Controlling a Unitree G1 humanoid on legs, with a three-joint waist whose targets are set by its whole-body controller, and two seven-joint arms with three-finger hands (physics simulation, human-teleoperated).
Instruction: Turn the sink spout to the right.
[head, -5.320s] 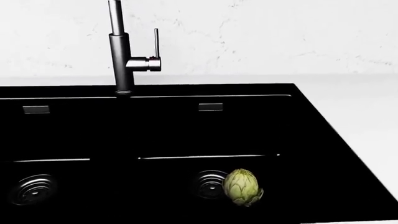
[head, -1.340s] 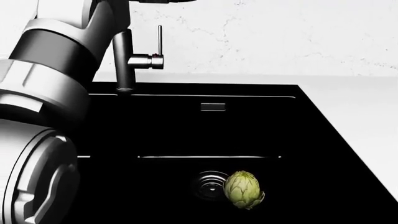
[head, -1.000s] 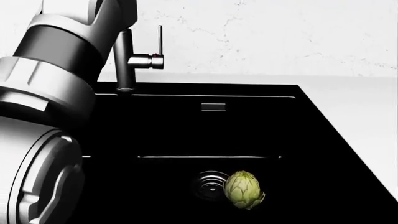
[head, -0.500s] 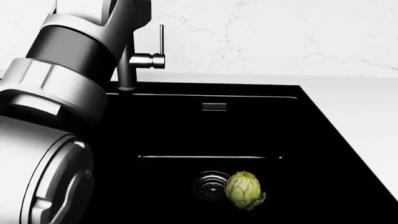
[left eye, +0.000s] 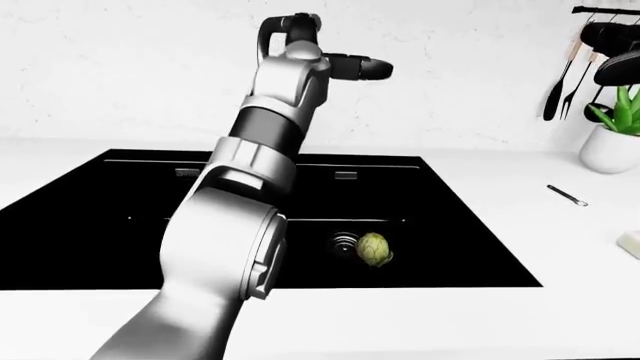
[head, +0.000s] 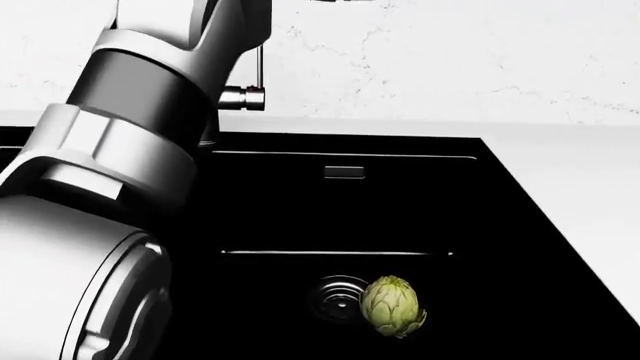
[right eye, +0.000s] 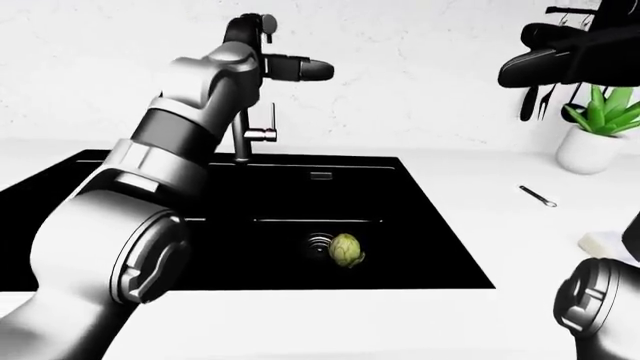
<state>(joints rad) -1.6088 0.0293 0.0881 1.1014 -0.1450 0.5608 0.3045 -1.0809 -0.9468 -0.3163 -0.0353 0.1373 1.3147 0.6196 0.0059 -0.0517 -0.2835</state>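
Note:
The dark faucet (right eye: 240, 135) stands at the upper rim of the black double sink (left eye: 470, 225), its lever handle (head: 252, 82) upright on its right side. Its spout (right eye: 247, 24) arches high above. My left arm rises from the bottom left and hides most of the faucet column in the head view. My left hand (left eye: 362, 68) is up at the height of the spout's arch, just to its right, dark fingers stretched out level toward the right and open. My right hand (right eye: 555, 58) hangs dark at the top right of the right-eye view, holding nothing.
A green artichoke (head: 393, 305) lies in the right basin beside the drain (head: 336, 297). On the white counter to the right are a potted plant (left eye: 615, 131), a small utensil (left eye: 566, 195) and a pale block (left eye: 631, 241). Dark utensils (left eye: 565, 71) hang on the wall.
My left arm has swung rightward and upward across the head view, now covering the faucet column it earlier left in sight. The artichoke has not moved.

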